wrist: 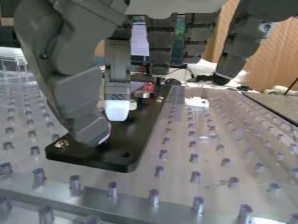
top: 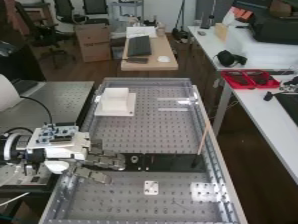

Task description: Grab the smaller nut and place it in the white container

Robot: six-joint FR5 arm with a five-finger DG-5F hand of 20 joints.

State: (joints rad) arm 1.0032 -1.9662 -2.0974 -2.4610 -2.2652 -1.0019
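In the high view, we hold our fingers (top: 111, 160) spread by the black plate (top: 171, 163), white container (top: 114, 104) at their twelve o'clock.

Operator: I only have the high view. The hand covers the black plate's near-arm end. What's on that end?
Observer: A metal screw head in a corner of the black plate, plus a bare round hole near the other corner.
Operator: Hand's digits: anything special I can't see?
Observer: Yes, one finger of the hand has a white tip, seen beside a small metal part. Can't tell whether they touch.
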